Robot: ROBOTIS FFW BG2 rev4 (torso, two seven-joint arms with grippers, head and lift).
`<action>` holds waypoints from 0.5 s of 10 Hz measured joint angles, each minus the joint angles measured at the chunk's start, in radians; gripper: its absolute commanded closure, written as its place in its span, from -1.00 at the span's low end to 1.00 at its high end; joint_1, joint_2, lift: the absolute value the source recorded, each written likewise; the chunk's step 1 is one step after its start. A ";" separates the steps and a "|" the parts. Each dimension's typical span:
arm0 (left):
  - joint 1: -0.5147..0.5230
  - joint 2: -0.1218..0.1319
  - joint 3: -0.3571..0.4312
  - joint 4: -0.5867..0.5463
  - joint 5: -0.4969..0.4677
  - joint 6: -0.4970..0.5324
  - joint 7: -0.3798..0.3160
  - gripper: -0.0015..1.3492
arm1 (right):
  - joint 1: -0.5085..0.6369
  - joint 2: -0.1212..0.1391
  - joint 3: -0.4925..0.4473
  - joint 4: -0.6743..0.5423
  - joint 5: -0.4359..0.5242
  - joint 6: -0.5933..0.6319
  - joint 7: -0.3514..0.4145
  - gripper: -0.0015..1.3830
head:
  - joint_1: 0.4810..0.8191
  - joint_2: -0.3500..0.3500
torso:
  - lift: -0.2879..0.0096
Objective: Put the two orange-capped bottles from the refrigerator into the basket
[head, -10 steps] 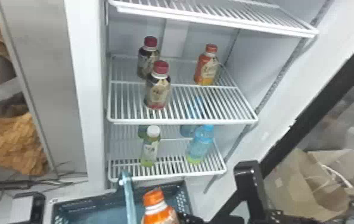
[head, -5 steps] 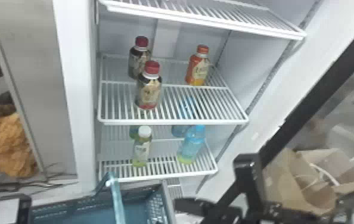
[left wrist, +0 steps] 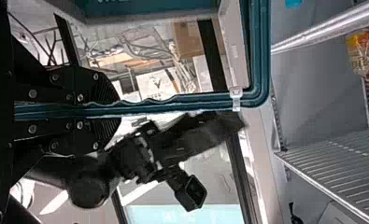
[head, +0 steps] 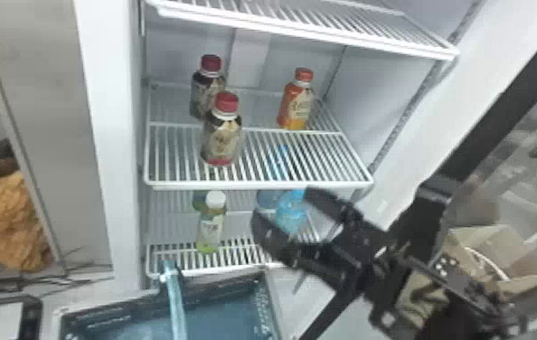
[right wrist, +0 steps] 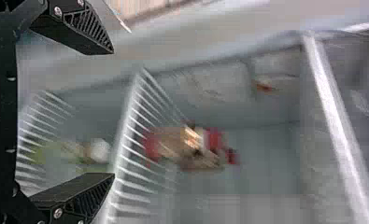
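Head view: right end effector [head: 284,204] spread, below the orange-capped bottle [head: 297,107] near the shelf [head: 258,185]'s back right corner; fetching it likely means rising, reaching in. Left end effector [left wrist: 118,110] pinches the basket handle [left wrist: 173,103].

No text, label, brand, number or sign can be read.
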 measured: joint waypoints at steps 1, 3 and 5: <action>0.001 0.000 0.002 0.000 0.001 -0.001 0.000 0.78 | -0.041 0.008 -0.010 0.087 0.006 -0.143 -0.022 -0.83 | 0.27 -1.00 | 0.67; 0.004 -0.001 0.005 0.000 0.002 -0.001 0.000 0.78 | -0.155 0.011 -0.021 0.266 0.021 -0.303 -0.050 -0.91 | 0.27 -1.00 | 0.67; 0.007 -0.001 0.007 0.000 0.002 -0.001 0.000 0.78 | -0.257 0.006 -0.014 0.400 0.049 -0.377 -0.085 -0.92 | 0.27 -1.00 | 0.67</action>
